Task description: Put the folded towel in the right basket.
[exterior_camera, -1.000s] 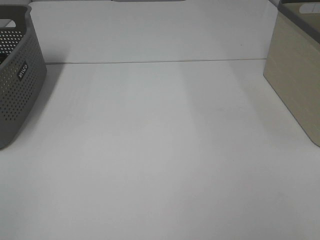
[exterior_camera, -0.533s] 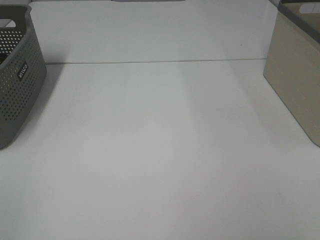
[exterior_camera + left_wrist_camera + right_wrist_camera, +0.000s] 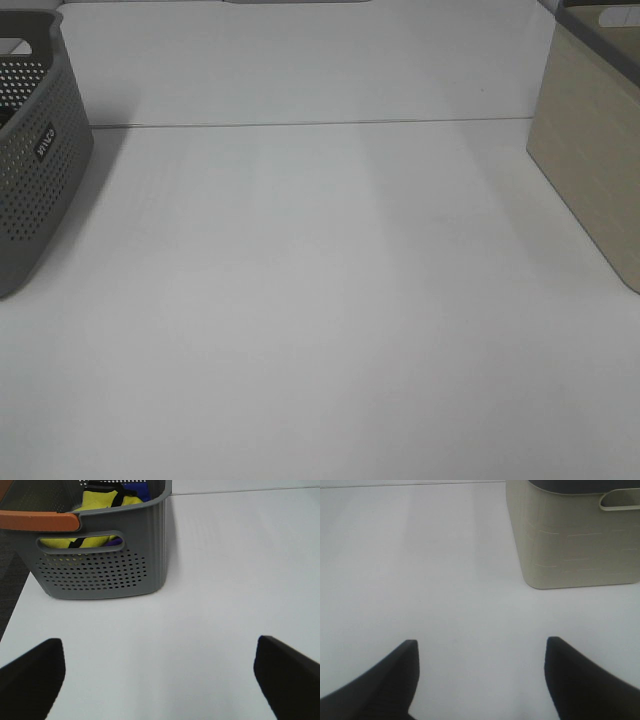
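Observation:
The right basket (image 3: pixel 595 150) is a beige bin with a dark rim at the right edge of the table; it also shows in the right wrist view (image 3: pixel 575 535). The left basket (image 3: pixel 30 160) is grey and perforated, and the left wrist view (image 3: pixel 100 550) shows yellow and blue cloth (image 3: pixel 102 502) inside it. No single folded towel can be told apart. My left gripper (image 3: pixel 157 680) is open and empty above bare table, short of the grey basket. My right gripper (image 3: pixel 480 680) is open and empty, short of the beige basket. Neither gripper shows in the exterior high view.
The white table (image 3: pixel 320 300) stretches between the two baskets. A seam line (image 3: pixel 310 123) crosses the table at the back. An orange handle (image 3: pixel 37 521) lies along the grey basket's rim. Dark floor (image 3: pixel 7 595) shows past the table's edge beside the grey basket.

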